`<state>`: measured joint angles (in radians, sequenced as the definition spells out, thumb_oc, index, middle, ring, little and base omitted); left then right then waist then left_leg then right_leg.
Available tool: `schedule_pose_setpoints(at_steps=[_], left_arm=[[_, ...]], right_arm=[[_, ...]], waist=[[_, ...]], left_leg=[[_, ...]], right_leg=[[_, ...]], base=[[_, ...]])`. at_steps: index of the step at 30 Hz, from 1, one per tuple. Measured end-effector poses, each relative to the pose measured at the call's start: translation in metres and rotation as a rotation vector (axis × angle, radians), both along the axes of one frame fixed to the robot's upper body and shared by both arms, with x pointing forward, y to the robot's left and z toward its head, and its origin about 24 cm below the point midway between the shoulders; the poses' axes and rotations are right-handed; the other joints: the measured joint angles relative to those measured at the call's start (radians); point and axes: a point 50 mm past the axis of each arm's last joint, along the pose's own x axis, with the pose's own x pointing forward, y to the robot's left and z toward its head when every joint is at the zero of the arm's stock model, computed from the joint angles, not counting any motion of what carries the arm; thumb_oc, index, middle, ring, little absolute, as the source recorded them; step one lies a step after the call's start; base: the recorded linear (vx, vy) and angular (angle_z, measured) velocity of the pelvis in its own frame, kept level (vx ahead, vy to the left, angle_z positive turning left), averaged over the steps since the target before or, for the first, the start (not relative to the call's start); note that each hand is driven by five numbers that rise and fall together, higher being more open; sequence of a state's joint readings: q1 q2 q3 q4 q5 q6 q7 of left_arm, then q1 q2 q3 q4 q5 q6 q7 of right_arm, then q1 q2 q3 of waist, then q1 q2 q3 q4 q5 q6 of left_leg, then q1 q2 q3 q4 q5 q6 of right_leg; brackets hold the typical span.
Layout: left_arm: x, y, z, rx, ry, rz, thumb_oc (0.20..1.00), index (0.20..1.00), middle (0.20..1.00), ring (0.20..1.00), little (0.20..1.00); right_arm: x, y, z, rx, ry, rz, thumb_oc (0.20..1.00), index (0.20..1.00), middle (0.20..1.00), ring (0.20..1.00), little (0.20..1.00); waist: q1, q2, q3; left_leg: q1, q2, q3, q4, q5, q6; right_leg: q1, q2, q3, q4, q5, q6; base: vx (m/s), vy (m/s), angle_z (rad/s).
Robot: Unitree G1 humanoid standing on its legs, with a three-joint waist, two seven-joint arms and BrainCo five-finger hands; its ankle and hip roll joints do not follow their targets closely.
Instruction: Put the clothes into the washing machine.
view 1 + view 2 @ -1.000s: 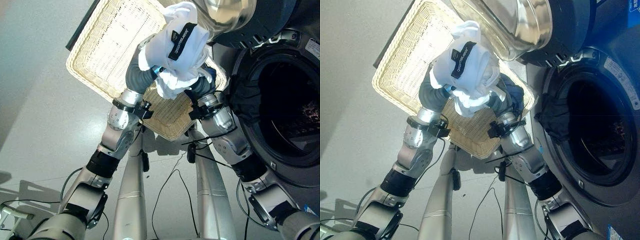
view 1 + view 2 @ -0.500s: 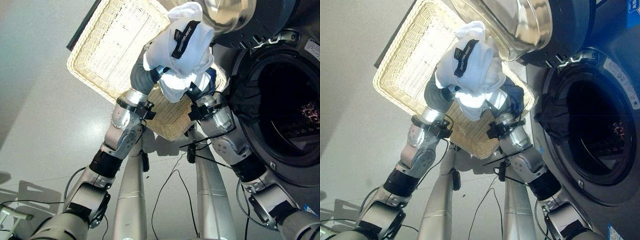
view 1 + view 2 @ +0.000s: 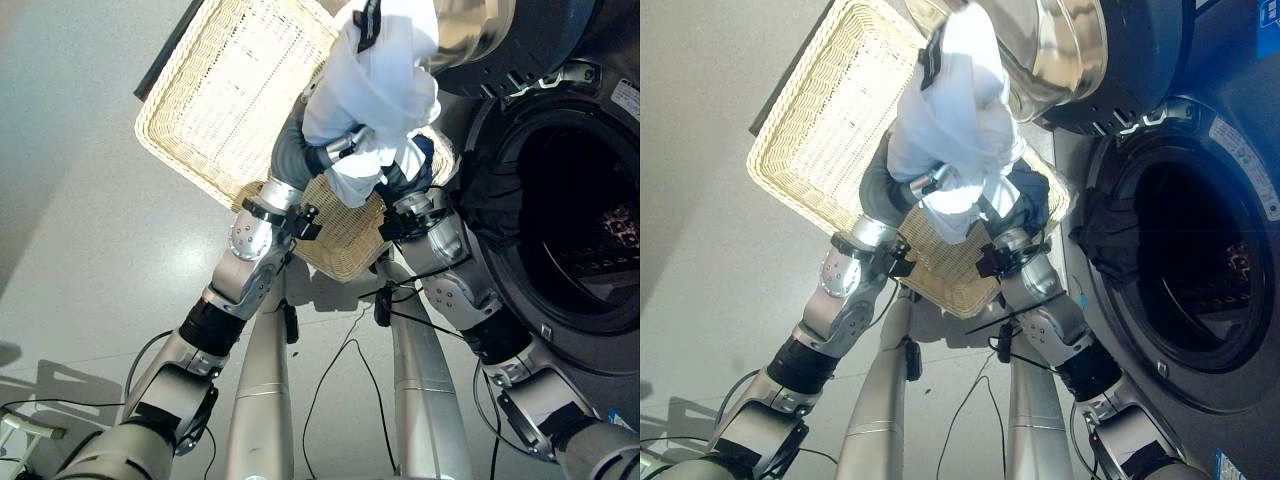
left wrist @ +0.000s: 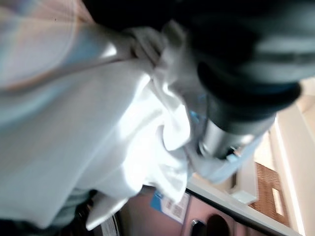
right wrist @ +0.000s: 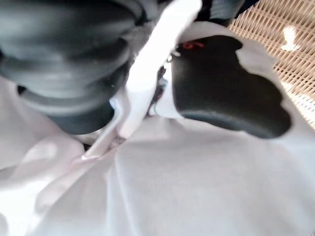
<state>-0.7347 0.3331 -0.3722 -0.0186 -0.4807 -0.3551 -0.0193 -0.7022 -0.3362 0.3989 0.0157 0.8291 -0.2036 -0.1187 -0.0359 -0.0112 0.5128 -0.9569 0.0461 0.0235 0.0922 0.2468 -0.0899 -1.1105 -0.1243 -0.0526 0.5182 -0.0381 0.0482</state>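
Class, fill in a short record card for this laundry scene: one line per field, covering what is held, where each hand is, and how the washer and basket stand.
Held item: white garment, bunched, lifted above the basket
Left hand: under the garment, fingers buried in cloth
Right hand: under the garment, fingers hidden
Basket: wicker basket, on the floor beside the washer
Washer: washing machine, door swung open
Drum opening: dark cloth draped over its rim
Task stage: garment not yet inside the drum

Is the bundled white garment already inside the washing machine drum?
No. The bundled white garment is held up over the woven wicker basket, left of the dark round drum opening.
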Motion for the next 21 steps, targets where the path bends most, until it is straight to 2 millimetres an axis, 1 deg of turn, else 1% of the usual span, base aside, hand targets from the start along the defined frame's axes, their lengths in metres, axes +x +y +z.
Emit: schedule_pose_setpoints(at_steps=[1, 3, 5, 9, 10, 12, 13, 15, 16, 17, 18, 21], left_arm=[[0.0, 0.0, 0.0, 0.0, 0.0, 0.0, 1.0, 1.0, 1.0, 1.0, 1.0], [0.001, 0.001, 0.0, 0.002, -0.009, 0.071, 1.0, 1.0, 1.0, 1.0, 1.0], [0.003, 0.007, 0.0, 0.037, -0.039, 0.201, 1.0, 1.0, 1.0, 1.0, 1.0], [0.004, 0.01, 0.004, 0.027, -0.055, 0.261, 1.0, 1.0, 1.0, 1.0, 1.0], [0.005, 0.014, 0.004, 0.037, -0.065, 0.317, 1.0, 1.0, 1.0, 1.0, 1.0], [0.008, 0.02, 0.001, 0.044, -0.06, 0.395, 1.0, 1.0, 1.0, 1.0, 1.0], [0.008, 0.02, 0.001, 0.044, -0.06, 0.395, 1.0, 1.0, 1.0, 1.0, 1.0], [0.014, 0.034, -0.004, 0.022, -0.031, 0.51, 1.0, 1.0, 1.0, 1.0, 1.0], [0.015, 0.037, -0.005, 0.018, -0.026, 0.528, 1.0, 1.0, 1.0, 1.0, 1.0], [0.015, 0.037, -0.005, 0.018, -0.026, 0.528, 1.0, 1.0, 1.0, 1.0, 1.0], [0.019, 0.045, -0.008, 0.016, -0.022, 0.598, 1.0, 1.0, 1.0, 1.0, 1.0], [0.021, 0.05, -0.009, -0.015, -0.008, 0.644, 1.0, 1.0, 1.0, 1.0, 1.0]], right_arm=[[0.0, 0.0, 0.0, 0.0, 0.0, 0.0, 0.2, 0.2, 0.2, 0.2, 0.2], [0.0, -0.001, 0.0, 0.014, -0.002, -0.003, 0.2, 0.2, 0.2, 0.2, 0.2], [0.0, -0.005, 0.002, 0.04, -0.016, -0.01, 0.2, 0.2, 0.2, 0.2, 0.2], [-0.001, -0.008, 0.004, 0.064, -0.028, -0.014, 0.2, 0.2, 0.2, 0.2, 0.2], [0.0, -0.01, 0.005, 0.089, -0.028, -0.015, 0.2, 0.2, 0.2, 0.2, 0.2], [-0.001, -0.02, 0.009, 0.138, -0.058, -0.046, 0.2, 0.2, 0.2, 0.2, 0.2], [-0.001, -0.02, 0.009, 0.138, -0.058, -0.046, 0.2, 0.2, 0.2, 0.2, 0.2], [-0.001, -0.04, 0.02, 0.235, -0.11, -0.106, 0.2, 0.2, 0.2, 0.2, 0.2], [-0.001, -0.044, 0.022, 0.253, -0.118, -0.119, 0.2, 0.2, 0.2, 0.2, 0.2], [-0.001, -0.044, 0.022, 0.253, -0.118, -0.119, 0.2, 0.2, 0.2, 0.2, 0.2], [-0.002, -0.054, 0.024, 0.301, -0.126, -0.141, 0.2, 0.2, 0.2, 0.2, 0.2], [-0.002, -0.056, 0.024, 0.328, -0.13, -0.144, 0.2, 0.2, 0.2, 0.2, 0.2]], waist=[[0.0, 0.0, 0.0], [0.001, 0.0, 0.0], [0.002, 0.001, 0.0], [0.004, 0.002, 0.001], [0.005, 0.003, 0.002], [0.007, 0.004, 0.002], [0.007, 0.004, 0.002], [0.012, 0.005, 0.003], [0.015, 0.005, 0.003], [0.015, 0.005, 0.003], [0.024, 0.005, 0.003], [0.024, 0.005, 0.003]], left_leg=[[0.0, 0.0, 0.0, 0.0, 0.0, 0.0], [0.0, 0.0, 0.0, -0.002, 0.0, 0.0], [0.0, 0.0, 0.0, -0.002, 0.0, 0.0], [0.0, 0.0, 0.0, -0.002, 0.0, 0.0], [0.0, 0.0, -0.001, -0.002, 0.0, 0.0], [0.0, 0.0, -0.001, -0.003, 0.0, 0.0], [0.0, 0.0, -0.001, -0.003, 0.0, 0.0], [0.0, 0.001, -0.001, -0.003, -0.001, -0.001], [0.0, 0.001, -0.001, -0.004, -0.001, -0.001], [0.0, 0.001, -0.001, -0.004, -0.001, -0.001], [0.0, 0.002, -0.001, -0.004, -0.001, -0.001], [0.0, 0.001, -0.001, -0.005, -0.001, -0.001]], right_leg=[[0.0, 0.0, 0.0, 0.0, 0.0, 0.0], [-0.001, 0.0, 0.0, 0.0, 0.0, 0.0], [-0.001, 0.0, 0.0, 0.0, -0.001, 0.0], [-0.001, 0.0, 0.0, 0.0, -0.001, 0.0], [-0.001, 0.0, -0.001, 0.0, -0.002, 0.0], [-0.002, 0.0, -0.001, 0.0, -0.002, 0.0], [-0.002, 0.0, -0.001, 0.0, -0.002, 0.0], [-0.002, 0.0, -0.001, 0.0, -0.002, 0.0], [-0.002, 0.0, -0.001, 0.0, -0.002, 0.0], [-0.002, 0.0, -0.001, 0.0, -0.002, 0.0], [-0.002, 0.0, -0.002, 0.0, -0.003, -0.001], [-0.002, -0.002, -0.004, 0.0, -0.003, 0.0]], base=[[0.0, 0.0, 0.0], [0.0, 0.0, 0.0], [0.0, 0.0, 0.0], [0.0, 0.0, 0.0], [0.0, 0.0, 0.0], [0.0, 0.0, 0.0], [0.0, 0.0, 0.0], [0.0, 0.0, 0.0], [0.0, 0.0, 0.0], [0.0, 0.0, 0.0], [0.0, 0.0, 0.0], [0.0, 0.0, 0.0]])
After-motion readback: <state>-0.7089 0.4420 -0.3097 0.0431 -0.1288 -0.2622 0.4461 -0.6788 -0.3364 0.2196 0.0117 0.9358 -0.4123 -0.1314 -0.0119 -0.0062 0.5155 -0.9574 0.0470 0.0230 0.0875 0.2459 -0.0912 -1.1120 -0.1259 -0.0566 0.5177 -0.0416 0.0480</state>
